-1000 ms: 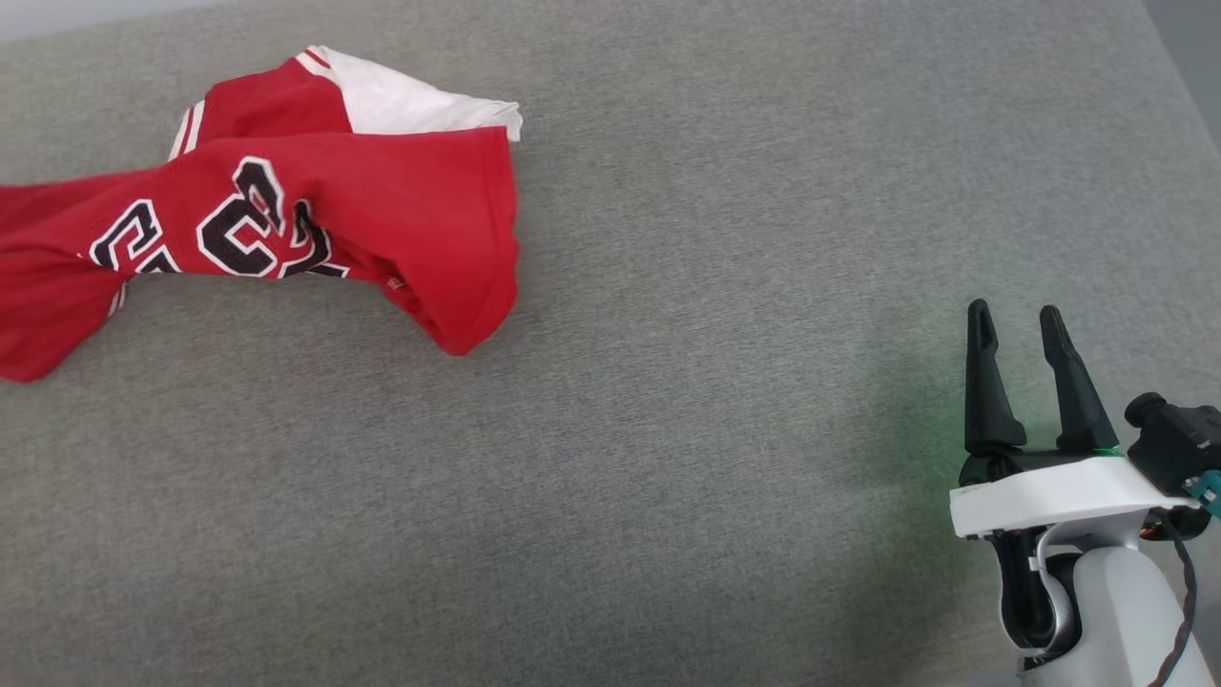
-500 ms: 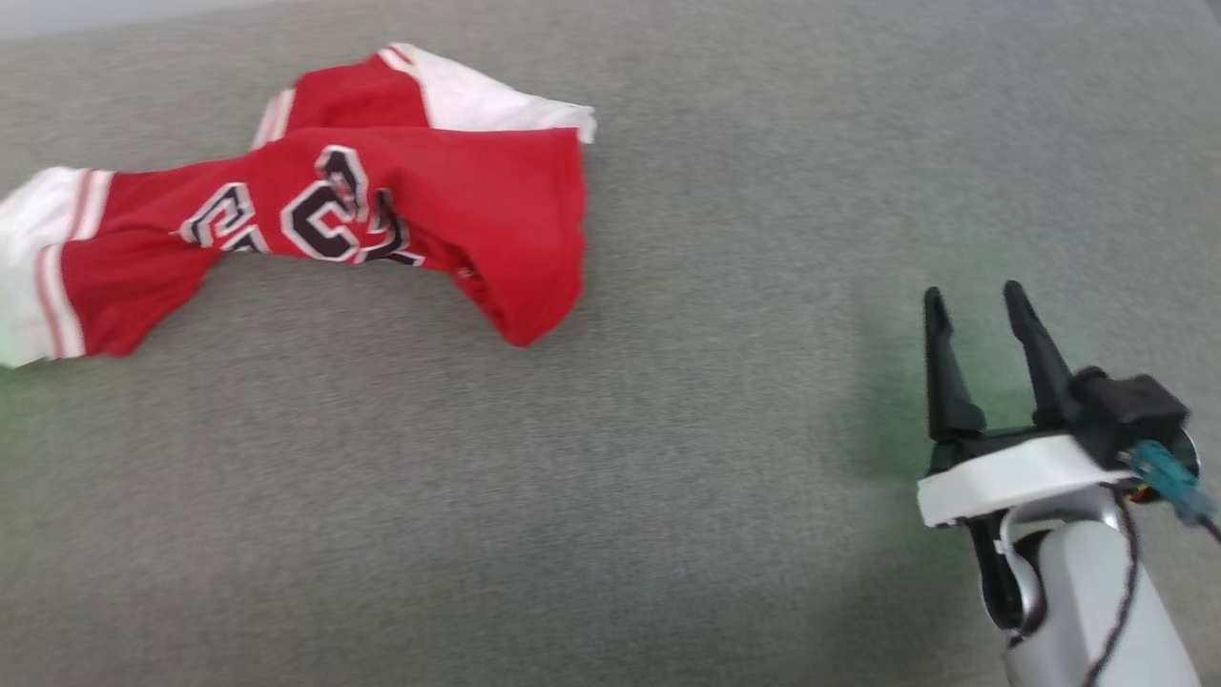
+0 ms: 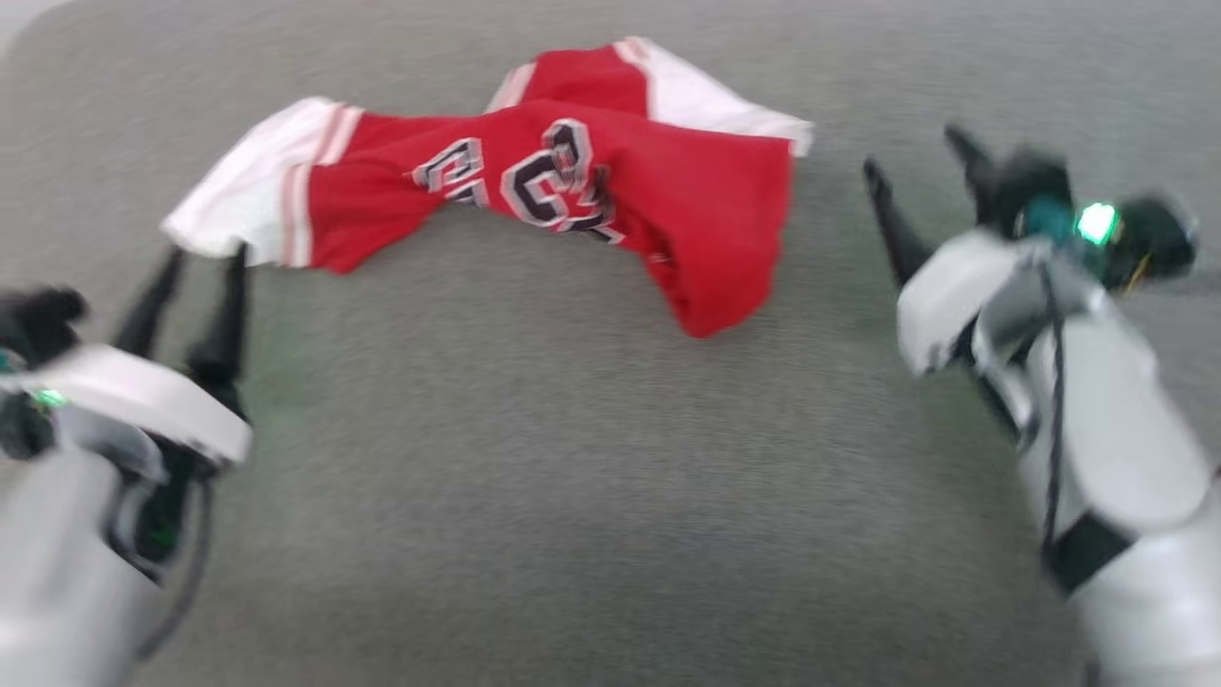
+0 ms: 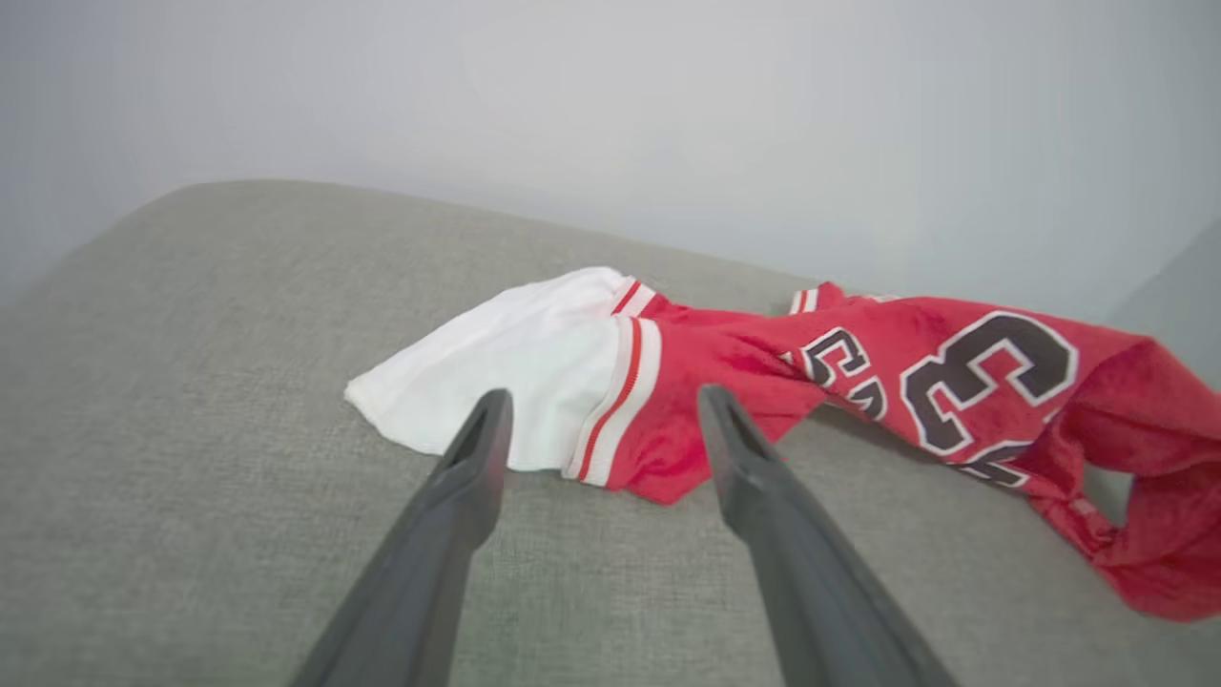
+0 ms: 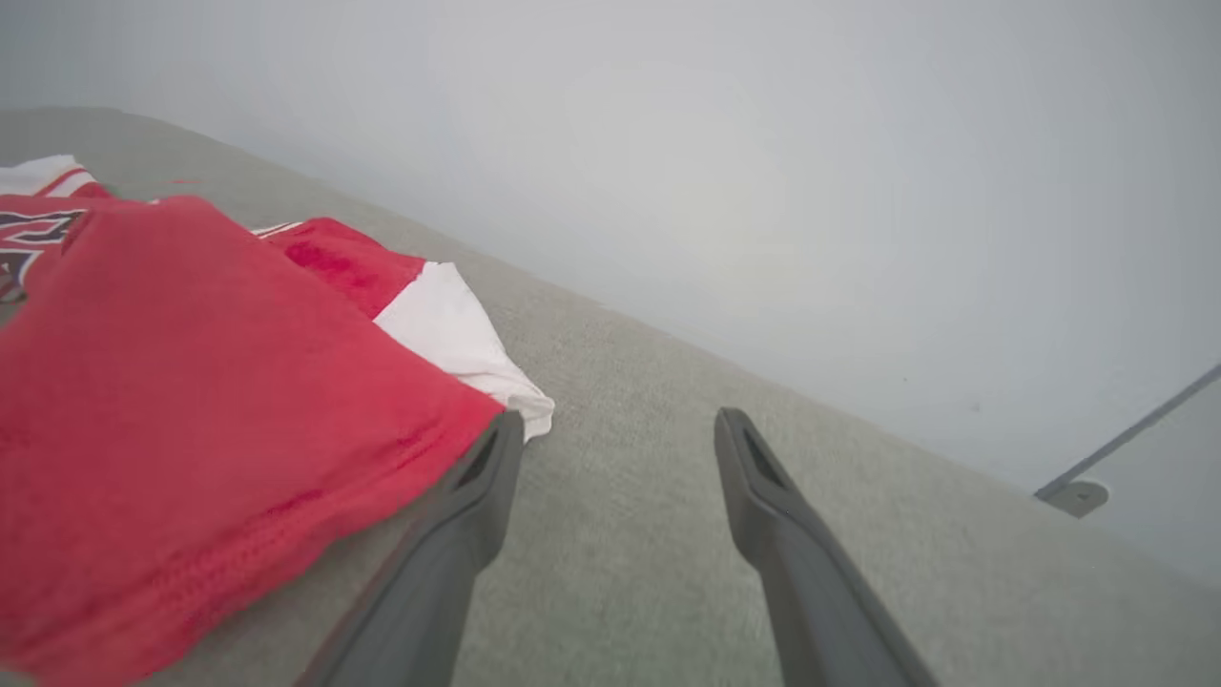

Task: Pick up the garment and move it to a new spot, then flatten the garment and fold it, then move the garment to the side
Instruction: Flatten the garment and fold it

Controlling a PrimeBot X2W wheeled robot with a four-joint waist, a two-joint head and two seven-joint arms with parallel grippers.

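Nearest, a wide bare stretch of the grey woven surface (image 3: 572,496) lies between the two pale forearms, with the garment at its far side. Further out, the left gripper (image 3: 205,256) has its jaws spread and empty, the tips right at the hem of a white sleeve (image 4: 496,372); whether they touch the cloth I cannot tell. The right gripper (image 3: 913,153) also stands with jaws wide apart, holding nothing, just off the shirt's right edge, its inner finger beside the red hem in the right wrist view. Between the grippers and slightly beyond them, the garment (image 3: 610,181) lies crumpled on the far half of the surface. It is twisted at the middle, its black white-edged characters face up, and one red corner points back toward the robot. A second white sleeve (image 5: 448,334) spreads at its far right. Behind it the surface rounds off at its rear edge, close to a plain pale wall (image 4: 610,114). The head view is blurred.
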